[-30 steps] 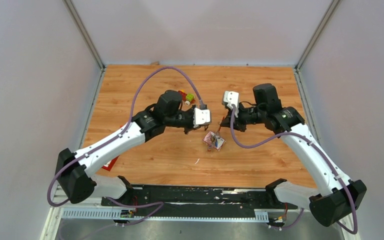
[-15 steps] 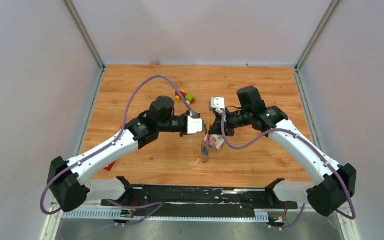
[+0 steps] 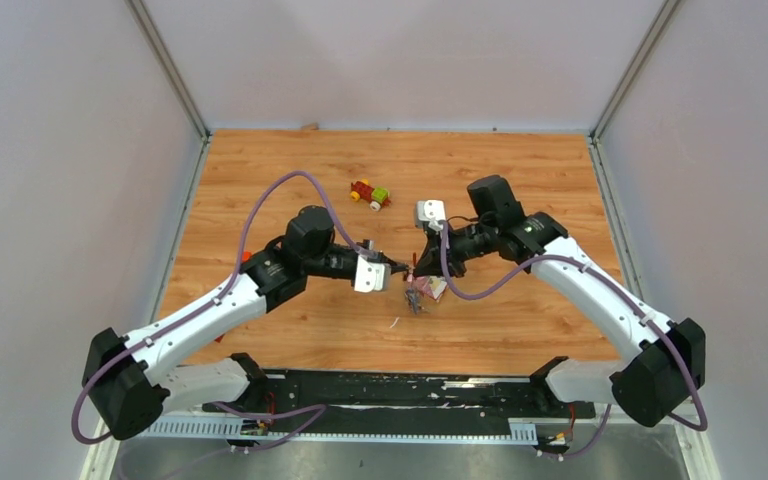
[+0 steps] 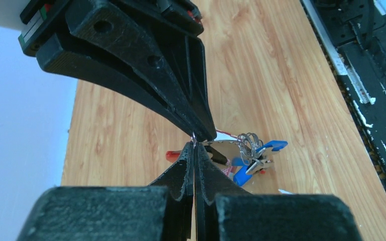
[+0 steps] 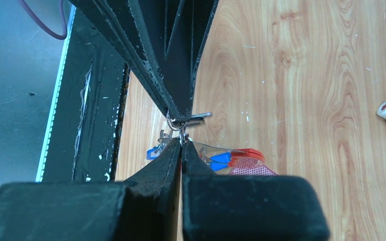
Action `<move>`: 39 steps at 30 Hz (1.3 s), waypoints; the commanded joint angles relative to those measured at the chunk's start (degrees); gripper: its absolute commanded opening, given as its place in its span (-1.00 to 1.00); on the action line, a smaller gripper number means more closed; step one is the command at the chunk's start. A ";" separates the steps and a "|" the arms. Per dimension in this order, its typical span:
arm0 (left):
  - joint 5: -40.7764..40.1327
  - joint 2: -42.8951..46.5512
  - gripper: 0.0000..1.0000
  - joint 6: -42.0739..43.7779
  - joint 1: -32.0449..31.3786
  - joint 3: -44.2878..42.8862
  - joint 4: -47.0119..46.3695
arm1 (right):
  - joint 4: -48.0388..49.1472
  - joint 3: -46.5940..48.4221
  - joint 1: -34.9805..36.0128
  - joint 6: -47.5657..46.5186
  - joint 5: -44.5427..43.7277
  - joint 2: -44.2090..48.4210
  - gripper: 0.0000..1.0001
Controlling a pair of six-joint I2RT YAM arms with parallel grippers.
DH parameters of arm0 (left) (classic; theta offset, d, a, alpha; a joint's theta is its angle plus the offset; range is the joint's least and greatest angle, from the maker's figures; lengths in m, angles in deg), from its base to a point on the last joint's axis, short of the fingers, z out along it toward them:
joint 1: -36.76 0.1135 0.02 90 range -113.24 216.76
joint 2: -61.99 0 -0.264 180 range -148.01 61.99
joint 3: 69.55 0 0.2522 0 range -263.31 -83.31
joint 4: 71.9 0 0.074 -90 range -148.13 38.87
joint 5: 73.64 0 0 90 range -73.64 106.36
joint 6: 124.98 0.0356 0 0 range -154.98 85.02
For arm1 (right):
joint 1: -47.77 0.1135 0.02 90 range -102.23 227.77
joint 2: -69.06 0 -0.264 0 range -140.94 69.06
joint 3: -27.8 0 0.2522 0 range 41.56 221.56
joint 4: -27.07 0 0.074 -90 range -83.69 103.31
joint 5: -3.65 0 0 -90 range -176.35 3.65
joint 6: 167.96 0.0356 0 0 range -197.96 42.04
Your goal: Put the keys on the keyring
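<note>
Left claw (image 3: pixel 398 267) and right claw (image 3: pixel 417 264) meet tip to tip above the middle of the surface (image 3: pixel 520 180) — both clenched, pinching the thin wire loop of the keyring (image 5: pixel 173 123). The keys (image 4: pixel 255 156), blue- and red-headed, bunch just beneath, beside a pink foil packet (image 5: pixel 251 171).

No legible text, labels, numbers
</note>
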 commanded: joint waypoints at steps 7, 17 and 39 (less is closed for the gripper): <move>8.33 1.54 -1.00 2.53 0.74 3.59 -6.15 | -1.82 -0.08 1.95 -5.89 5.04 0.02 -1.00; 11.90 1.72 -1.00 13.89 1.30 2.13 3.85 | 3.50 -6.63 5.57 -11.04 -1.90 4.71 -1.00; 12.98 0.35 -1.00 13.54 2.34 4.34 0.22 | 14.63 -14.63 14.28 -16.01 -20.34 12.79 -1.00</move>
